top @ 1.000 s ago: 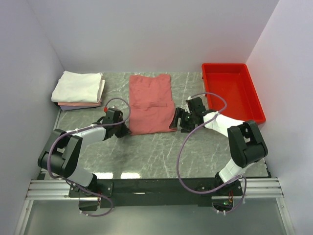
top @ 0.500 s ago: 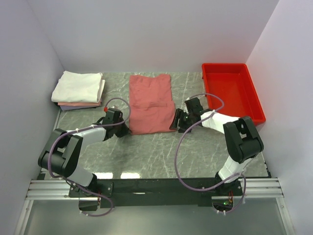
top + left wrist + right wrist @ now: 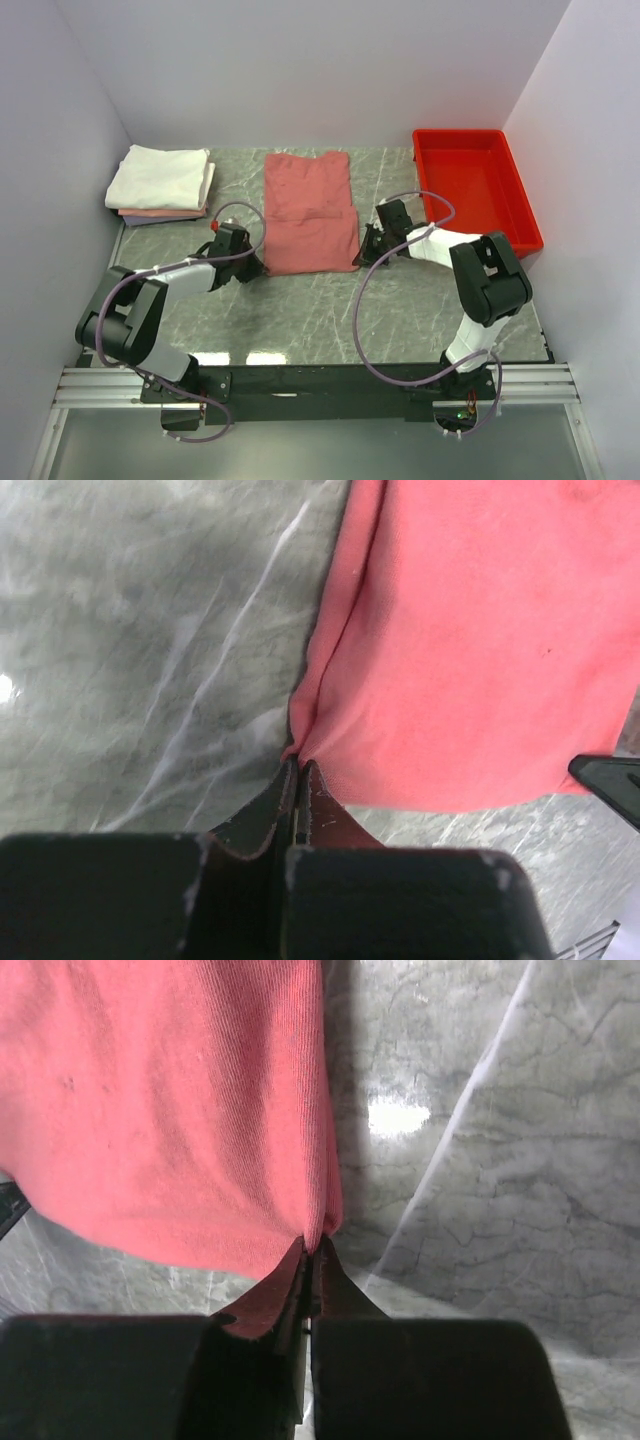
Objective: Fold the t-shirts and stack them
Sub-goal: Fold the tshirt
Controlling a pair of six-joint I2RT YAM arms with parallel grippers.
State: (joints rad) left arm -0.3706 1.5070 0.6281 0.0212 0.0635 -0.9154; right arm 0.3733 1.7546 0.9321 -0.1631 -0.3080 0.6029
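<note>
Grippers clamped on the salmon-red t-shirt (image 3: 308,205), one at each near corner

Left gripper (image 3: 297,770): jaws pressed together, with a fold of the shirt's near-left corner pinched between the tips. Right gripper (image 3: 312,1248): jaws likewise closed, nipping the near-right corner. The shirt lies flat on the grey marbled table (image 3: 320,300), mid-table, folded into a long strip running away from the arms. Folded stack of t-shirts (image 3: 160,180), white on top and pale pink beneath, sits at far left. Red tray (image 3: 470,190) at far right, apart from the shirt.
</note>
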